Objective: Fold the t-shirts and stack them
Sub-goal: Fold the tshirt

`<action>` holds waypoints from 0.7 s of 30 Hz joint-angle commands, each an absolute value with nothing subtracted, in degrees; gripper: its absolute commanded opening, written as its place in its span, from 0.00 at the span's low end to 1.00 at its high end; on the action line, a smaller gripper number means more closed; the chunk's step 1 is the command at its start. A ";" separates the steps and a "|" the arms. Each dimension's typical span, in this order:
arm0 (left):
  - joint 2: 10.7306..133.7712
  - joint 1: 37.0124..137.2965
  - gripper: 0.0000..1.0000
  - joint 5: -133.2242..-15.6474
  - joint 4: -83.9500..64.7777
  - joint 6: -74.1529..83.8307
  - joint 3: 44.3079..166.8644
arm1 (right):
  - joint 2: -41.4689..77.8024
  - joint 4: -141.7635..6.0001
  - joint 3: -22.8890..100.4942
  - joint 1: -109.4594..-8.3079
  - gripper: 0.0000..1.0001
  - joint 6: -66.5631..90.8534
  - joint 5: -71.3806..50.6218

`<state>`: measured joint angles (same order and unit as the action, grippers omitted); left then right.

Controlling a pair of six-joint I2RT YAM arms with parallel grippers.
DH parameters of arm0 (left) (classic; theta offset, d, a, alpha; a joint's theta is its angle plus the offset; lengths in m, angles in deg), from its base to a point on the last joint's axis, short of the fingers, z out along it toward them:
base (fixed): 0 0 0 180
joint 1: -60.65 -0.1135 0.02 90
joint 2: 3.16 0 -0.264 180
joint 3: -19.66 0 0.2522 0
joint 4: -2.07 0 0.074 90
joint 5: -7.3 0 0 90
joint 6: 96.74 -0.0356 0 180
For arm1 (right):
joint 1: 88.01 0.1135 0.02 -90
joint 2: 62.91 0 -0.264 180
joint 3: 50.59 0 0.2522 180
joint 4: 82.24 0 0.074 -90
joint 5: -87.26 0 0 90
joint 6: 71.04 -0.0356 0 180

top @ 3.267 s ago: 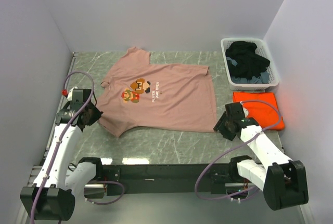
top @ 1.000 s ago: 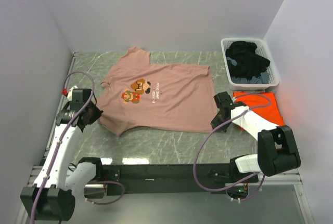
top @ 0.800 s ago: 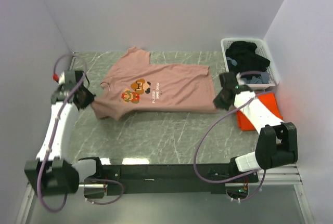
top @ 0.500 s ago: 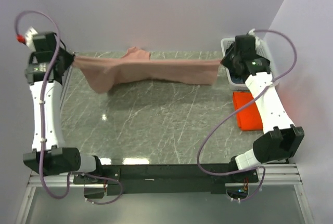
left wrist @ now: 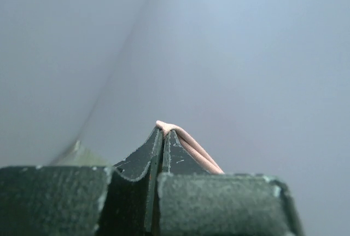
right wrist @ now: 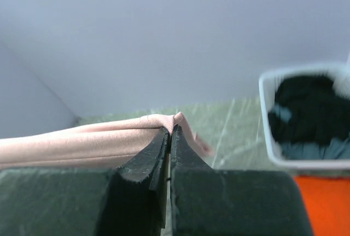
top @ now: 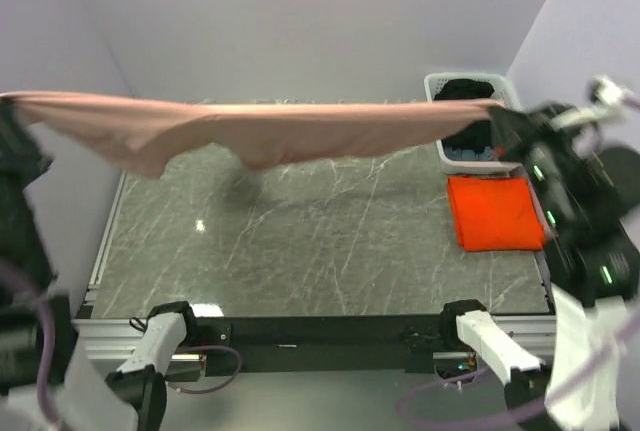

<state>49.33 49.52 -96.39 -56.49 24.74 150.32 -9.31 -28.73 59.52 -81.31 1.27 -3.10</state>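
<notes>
Robot lab booth: plain walls point(top: 300, 21), marbled table point(top: 330, 241)

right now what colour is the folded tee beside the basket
Bright orange tee; best in top external view.

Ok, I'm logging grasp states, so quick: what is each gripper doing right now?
Left gripper: closed, pinching one end of the pink tee.
Right gripper: closed, pinching the other end of it.

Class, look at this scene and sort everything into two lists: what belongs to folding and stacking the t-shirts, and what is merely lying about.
Belongs to the job: pink t-shirt, stretched in the air; orange t-shirt, folded on the table; left gripper and right gripper, each shut on the pink t-shirt; white basket; dark clothes inside it.

Lying about: nothing.
</notes>
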 commanded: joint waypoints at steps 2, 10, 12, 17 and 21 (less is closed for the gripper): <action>48.08 49.93 0.01 -102.47 -51.42 18.40 155.66 | -15.89 -27.01 61.77 -82.56 0.00 8.23 -2.65; 55.64 50.20 0.01 -94.24 -45.64 14.70 153.34 | -15.02 -25.58 58.29 -82.56 0.00 11.13 -6.68; 57.13 50.28 0.02 -91.68 -43.26 14.88 147.62 | -13.79 -26.81 55.21 -82.56 0.00 11.57 -8.53; 63.00 50.55 0.02 -83.23 -32.20 16.20 123.92 | -6.34 -35.40 40.55 -82.56 0.01 13.07 -11.08; 73.44 53.00 0.03 -82.08 -26.56 14.97 115.34 | 5.09 -43.06 34.72 -82.47 0.02 12.63 -11.35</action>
